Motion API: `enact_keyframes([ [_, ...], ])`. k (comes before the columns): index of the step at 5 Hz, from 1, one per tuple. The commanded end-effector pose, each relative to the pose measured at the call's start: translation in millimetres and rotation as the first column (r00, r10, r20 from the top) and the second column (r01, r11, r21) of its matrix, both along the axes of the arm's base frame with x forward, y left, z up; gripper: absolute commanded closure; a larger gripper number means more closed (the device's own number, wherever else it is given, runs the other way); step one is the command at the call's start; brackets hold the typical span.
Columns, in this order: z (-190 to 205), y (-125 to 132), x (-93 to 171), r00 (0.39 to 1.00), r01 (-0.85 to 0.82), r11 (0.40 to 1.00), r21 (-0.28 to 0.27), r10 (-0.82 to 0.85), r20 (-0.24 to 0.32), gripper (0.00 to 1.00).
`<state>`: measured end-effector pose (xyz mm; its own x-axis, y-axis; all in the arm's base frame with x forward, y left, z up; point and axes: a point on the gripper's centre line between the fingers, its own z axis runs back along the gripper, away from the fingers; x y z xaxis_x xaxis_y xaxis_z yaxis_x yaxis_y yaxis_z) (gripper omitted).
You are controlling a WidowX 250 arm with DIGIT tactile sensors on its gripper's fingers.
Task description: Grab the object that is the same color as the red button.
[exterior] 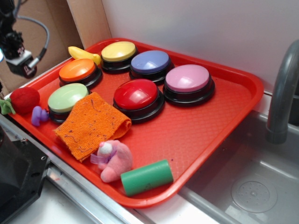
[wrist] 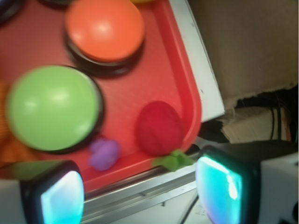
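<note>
Claw (wrist: pixel 140 191): jaws stand apart with nothing between them, as seen in the wrist view, where both pads (wrist: pixel 223 186) glow pale blue at the bottom edge. In the exterior view the claw (exterior: pixel 21 63) hangs at the upper left, above the left end of the tray and clear of every item; its jaws cannot be made out from that side.

Red plush ball (wrist: pixel 159 127): lies in the left corner of the red tray (exterior: pixel 210 126), against the rim, its green leafy tuft (wrist: pixel 174 160) reaching over the tray edge. In the wrist view it sits just above the gap between the pads, not touched by either. The exterior view shows the same ball (exterior: pixel 24 100) at the far left of the tray.

Beside the ball: a small purple object (exterior: pixel 38 115), just next to the green button (exterior: pixel 67 97). The orange button (exterior: pixel 77 70) stands behind the green one.

Red button (exterior: pixel 136 94): sits near the tray's middle on a black base, well apart from the ball. Yellow button (exterior: pixel 118 51), blue button (exterior: pixel 150 62) and pink button (exterior: pixel 188 78) stand behind and to its right. A yellow toy (exterior: pixel 83 54) lies at the back rim.

Front of tray: an orange cloth (exterior: pixel 91 123), a pink plush toy (exterior: pixel 114 159) and a green cylinder (exterior: pixel 146 176) lying on its side, touching the plush toy.

A sink (exterior: pixel 252 158) adjoins the tray on the right.
</note>
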<state>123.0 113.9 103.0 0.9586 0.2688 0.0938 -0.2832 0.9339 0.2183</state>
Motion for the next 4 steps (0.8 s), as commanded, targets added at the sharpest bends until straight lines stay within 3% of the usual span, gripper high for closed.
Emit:
enact_keyframes([
  [1, -40, 35, -4, 0.998, -0.048, 0.999, 0.001, 0.048, -0.035, 0.00],
  [2, -59, 39, 0, 0.999, -0.031, 0.998, -0.054, 0.030, -0.014, 0.00],
  [3, -67, 43, -2, 0.998, -0.061, 0.998, -0.026, 0.061, -0.027, 0.00],
  [4, -75, 46, -1, 0.998, -0.058, 0.998, -0.040, 0.056, -0.030, 0.00],
])
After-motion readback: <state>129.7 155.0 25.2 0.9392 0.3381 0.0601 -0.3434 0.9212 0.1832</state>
